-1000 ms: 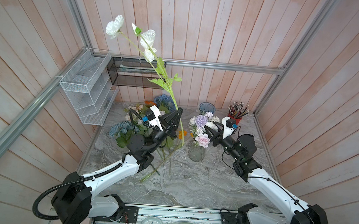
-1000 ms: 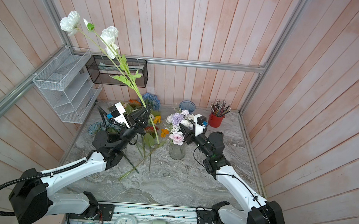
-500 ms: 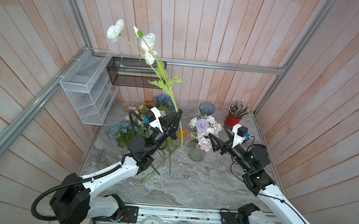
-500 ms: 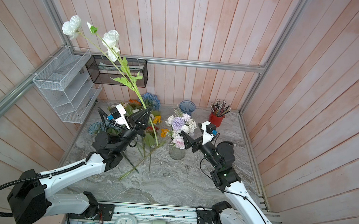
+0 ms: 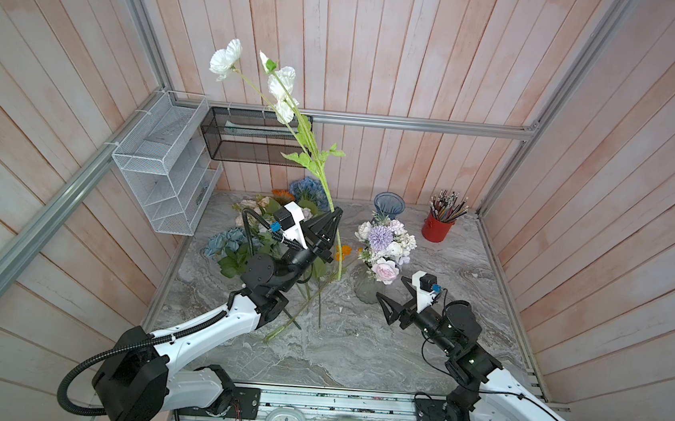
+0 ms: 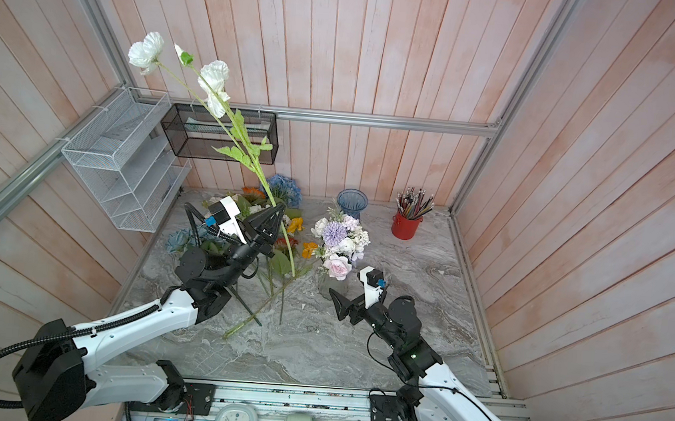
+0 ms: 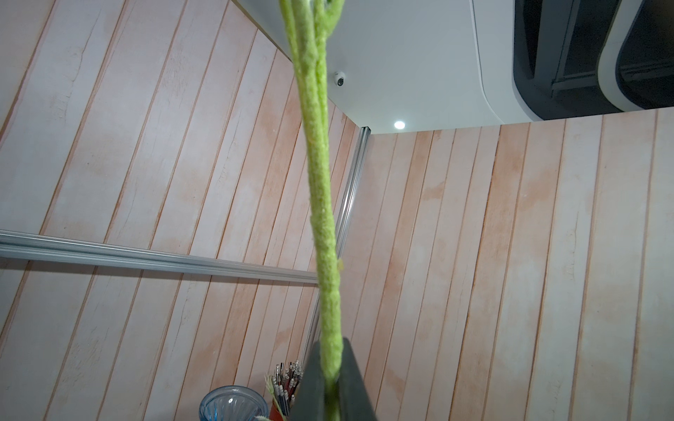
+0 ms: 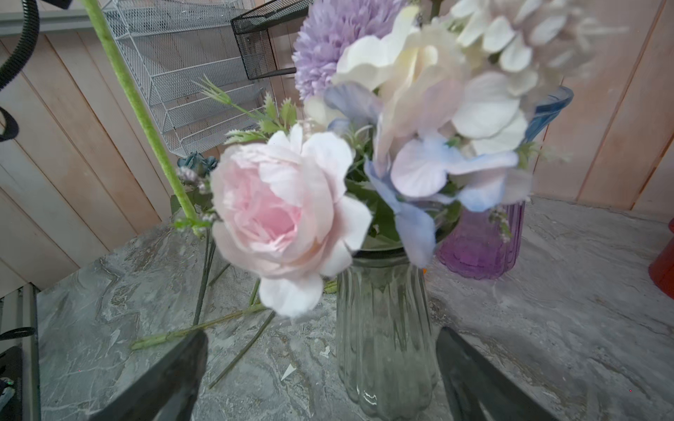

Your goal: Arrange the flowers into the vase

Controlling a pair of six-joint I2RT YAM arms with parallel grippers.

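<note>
Left wrist view: left fingers (image 7: pixel 355 393) pinch the white poppy stem (image 7: pixel 322 218), right fingers (image 8: pixel 164 382) spread; next, I reckon, its end goes into the vase (image 8: pixel 383 328).

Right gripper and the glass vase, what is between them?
Nothing but bare marble table with tiny white scraps: the right wrist view shows the vase just ahead of the open right gripper.

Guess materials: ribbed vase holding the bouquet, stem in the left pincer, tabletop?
Vase: looks like grey-tinted glass, glossy; translucent ribbed walls with bright highlights.
Stem: fuzzy matte green flocking, probably over plastic or wire; core unseen.
Tabletop: grey veined stone look, dull sheen; real marble or printed laminate, can't tell.
</note>
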